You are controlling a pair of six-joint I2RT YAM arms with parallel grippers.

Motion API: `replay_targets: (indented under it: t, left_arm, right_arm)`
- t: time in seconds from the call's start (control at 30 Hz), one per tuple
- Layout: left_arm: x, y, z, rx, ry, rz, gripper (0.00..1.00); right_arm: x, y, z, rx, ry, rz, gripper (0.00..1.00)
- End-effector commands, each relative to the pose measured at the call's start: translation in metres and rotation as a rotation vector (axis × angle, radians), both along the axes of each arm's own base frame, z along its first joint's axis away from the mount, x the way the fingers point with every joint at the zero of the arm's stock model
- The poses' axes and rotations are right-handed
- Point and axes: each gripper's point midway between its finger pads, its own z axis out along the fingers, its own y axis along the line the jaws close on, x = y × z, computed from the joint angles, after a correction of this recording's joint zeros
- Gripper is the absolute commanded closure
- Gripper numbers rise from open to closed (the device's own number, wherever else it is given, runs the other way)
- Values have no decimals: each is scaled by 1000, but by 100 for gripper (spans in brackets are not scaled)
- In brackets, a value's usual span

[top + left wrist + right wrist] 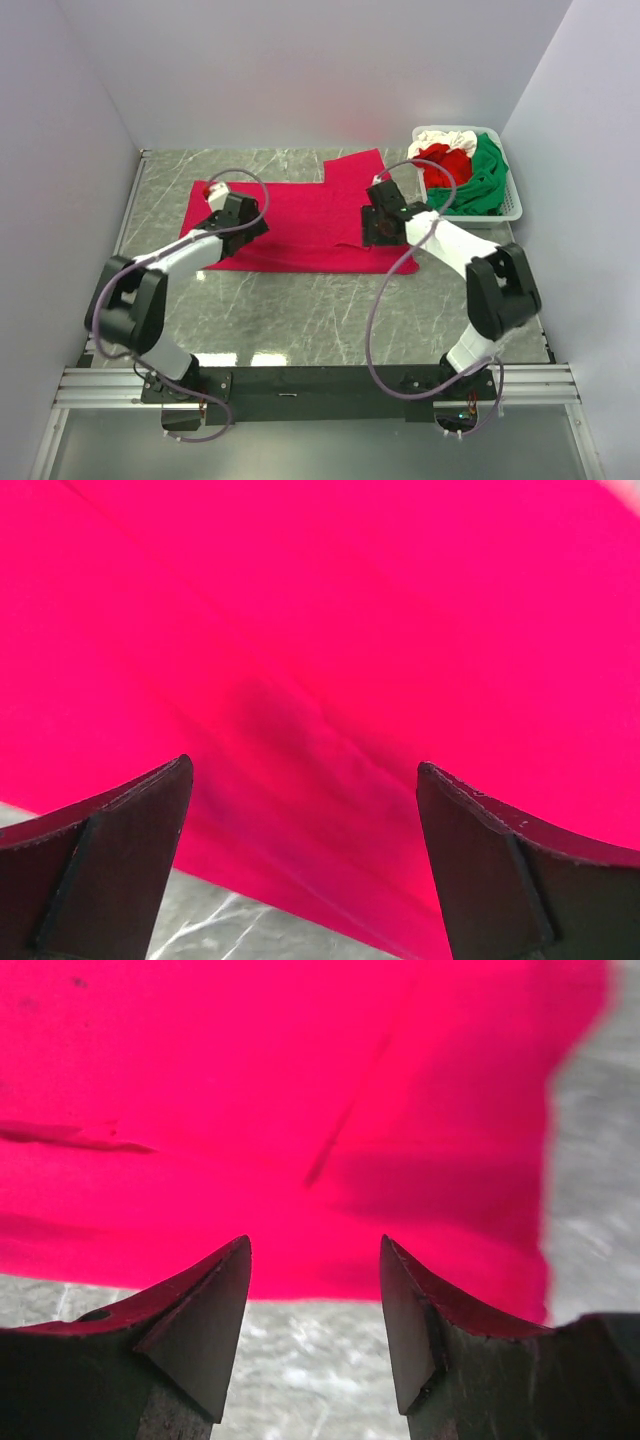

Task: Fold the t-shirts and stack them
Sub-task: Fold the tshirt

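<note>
While over the crimson t-shirt (300, 215), left fingers (110, 860) and right fingers (200, 1320) apart; empty.

Grey marble table (300, 320), plain white walls (300, 60), even light

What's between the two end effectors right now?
Only the crimson t-shirt: in the top view its flat cloth spans the stretch from the left end effector to the right end effector, with nothing lying on it.
</note>
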Motion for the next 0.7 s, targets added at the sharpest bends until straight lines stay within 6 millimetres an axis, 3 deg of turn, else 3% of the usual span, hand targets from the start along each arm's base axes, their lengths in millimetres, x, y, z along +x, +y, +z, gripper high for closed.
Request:
replay_targets:
  t: [0.0, 0.07, 0.27, 0.5, 0.67]
  left_arm:
    - [6, -23, -21, -71, 29, -37, 1]
    - [2, -27, -38, -87, 56, -49, 1]
    - [-7, -28, -61, -91, 99, -58, 1]
    - [-12, -23, -69, -68, 121, -54, 1]
    - [-13, -21, -66, -61, 117, -55, 1]
  right_arm:
    - [14, 25, -1, 55, -5, 71, 39]
    - [18, 30, -7, 61, 6, 88, 39]
    - [25, 35, -22, 52, 39, 103, 41]
    - [26, 41, -45, 50, 107, 106, 47]
    - [28, 40, -51, 36, 126, 93, 52]
